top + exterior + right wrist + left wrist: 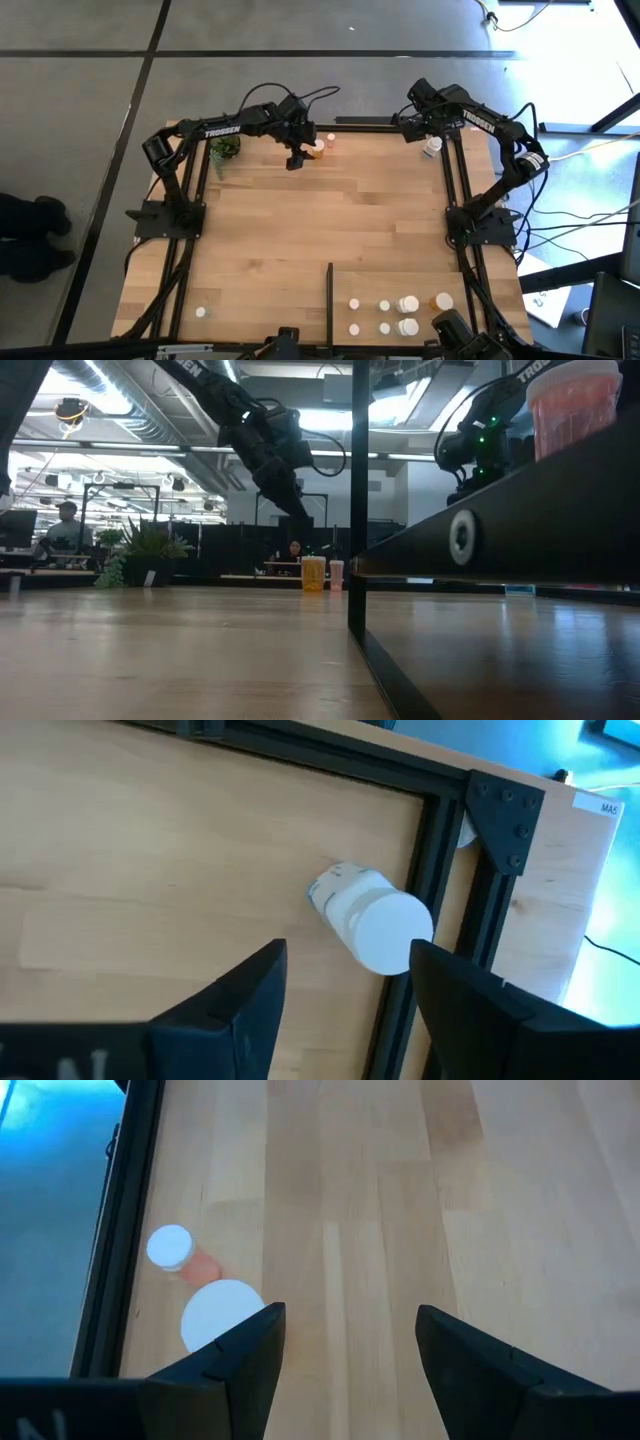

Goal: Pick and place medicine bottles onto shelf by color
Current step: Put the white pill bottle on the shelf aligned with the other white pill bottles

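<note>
You see a light-wood tabletop [300,230] with pale and tan planks inside a black frame [440,830]. A white bottle [365,915] carries a bluish label mark. Two white-capped orange bottles [195,1275] sit near a green plant [224,148].

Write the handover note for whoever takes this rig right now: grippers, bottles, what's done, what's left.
Left gripper: open, empty, at the far edge beside two bottles, an orange-bodied pair with white caps.
Right gripper: open, empty, over the white bottle at the far right corner by the frame.
Shelf: seven bottles already standing at the near right, mostly white, one amber bottle among them.
Stray: one small bottle at the near left of the table.
Left to do: the two orange ones, the white corner one and the stray.
Plant stays put.
</note>
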